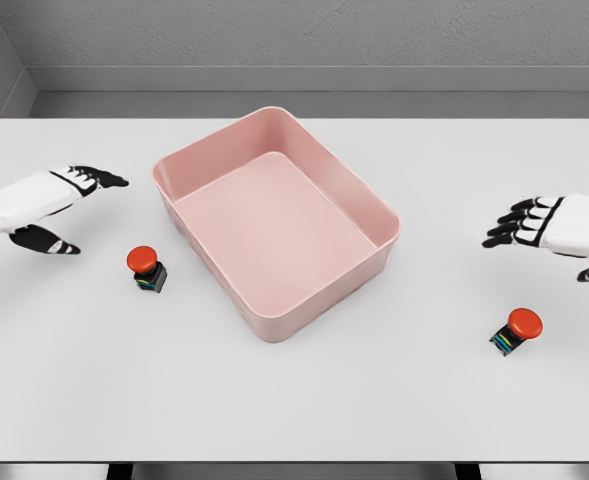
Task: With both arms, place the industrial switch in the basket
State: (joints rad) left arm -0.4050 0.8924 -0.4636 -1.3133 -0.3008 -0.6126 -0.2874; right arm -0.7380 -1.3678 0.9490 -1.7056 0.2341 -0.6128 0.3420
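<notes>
At the far left, the left hand (49, 205) comes in over the white table (294, 410). Its arm is white and its fingers (99, 179) are black at the tips. The fingers are spread apart and hold nothing. The thumb hangs lower than the other fingers.

A little to the right of that hand, and lower in the picture, sits the left switch (146, 268). It has a round red button on top and a small dark box under it. It stands on the table, near the hand but not touching it. It is also just beside the left wall of the basket, with a small gap of table between them.

In the middle is the pink basket (369, 205). It is a wide box with an open top, turned a bit so one corner points to the front. Nothing is inside it.

Farther right, near the front of the table, lies the right switch (516, 331). It has a red button too, and it leans over to one side. It is well apart from the basket.

Above it in the picture is the right hand (554, 225), coming in from the right edge. Its fingers are apart, point toward the basket, and hold nothing. It is not touching this switch.
</notes>
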